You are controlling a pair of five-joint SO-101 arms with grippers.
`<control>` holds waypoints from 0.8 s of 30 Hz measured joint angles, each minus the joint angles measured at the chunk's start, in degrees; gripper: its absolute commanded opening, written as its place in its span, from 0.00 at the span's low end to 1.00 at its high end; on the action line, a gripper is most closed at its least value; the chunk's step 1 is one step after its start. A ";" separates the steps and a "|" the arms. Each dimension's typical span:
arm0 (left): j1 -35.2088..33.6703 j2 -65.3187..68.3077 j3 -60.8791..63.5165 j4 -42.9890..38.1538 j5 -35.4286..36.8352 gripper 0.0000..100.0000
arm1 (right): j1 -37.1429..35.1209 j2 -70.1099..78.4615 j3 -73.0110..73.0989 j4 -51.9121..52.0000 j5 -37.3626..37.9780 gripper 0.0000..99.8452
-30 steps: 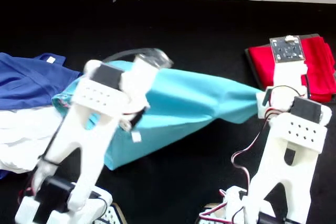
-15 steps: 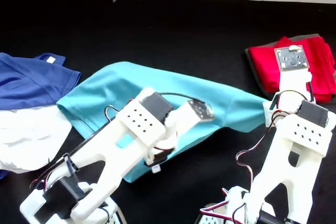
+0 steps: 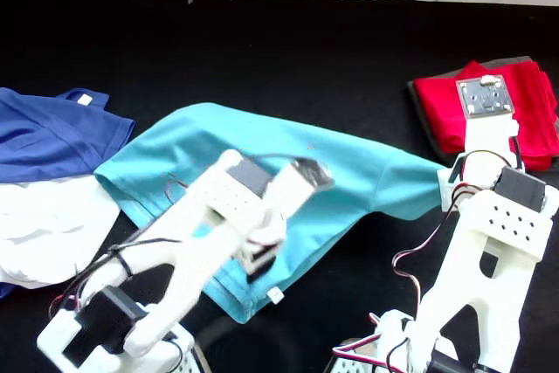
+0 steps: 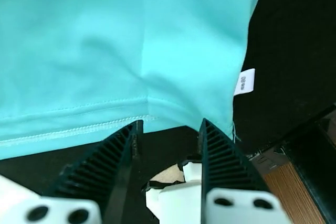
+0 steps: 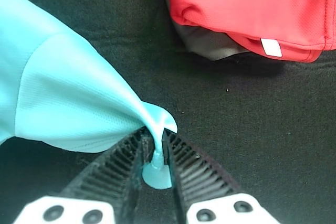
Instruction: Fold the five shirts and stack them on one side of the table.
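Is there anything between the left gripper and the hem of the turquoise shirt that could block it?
Nothing visible does. The left gripper hangs open right at the hem of the turquoise shirt, with only bare black table between them. The right gripper is shut on the shirt's other end, away from this hem.

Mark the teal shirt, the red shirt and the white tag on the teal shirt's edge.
teal shirt (image 3: 236, 133): high view, flat middle of the fabric.
red shirt (image 5: 247, 3): right wrist view, top of the folded shirt.
white tag (image 4: 244, 81): left wrist view, middle of the tag.
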 measured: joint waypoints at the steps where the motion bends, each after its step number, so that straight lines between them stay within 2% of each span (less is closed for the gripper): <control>1: 1.49 0.00 1.93 -1.85 0.53 0.18 | 0.00 0.00 0.00 0.00 0.00 0.01; 6: 6.86 0.18 7.12 -6.68 0.97 0.18 | 0.00 0.00 0.00 0.00 0.00 0.01; 11: 12.48 0.18 8.00 -7.56 1.05 0.18 | 0.00 0.00 0.00 0.00 0.00 0.01; 18: 14.68 0.18 -2.73 1.67 1.05 0.19 | 0.00 0.00 0.00 0.00 0.00 0.01; 24: 15.03 0.18 -0.09 -0.18 1.05 0.19 | 0.00 0.00 0.00 0.00 0.00 0.01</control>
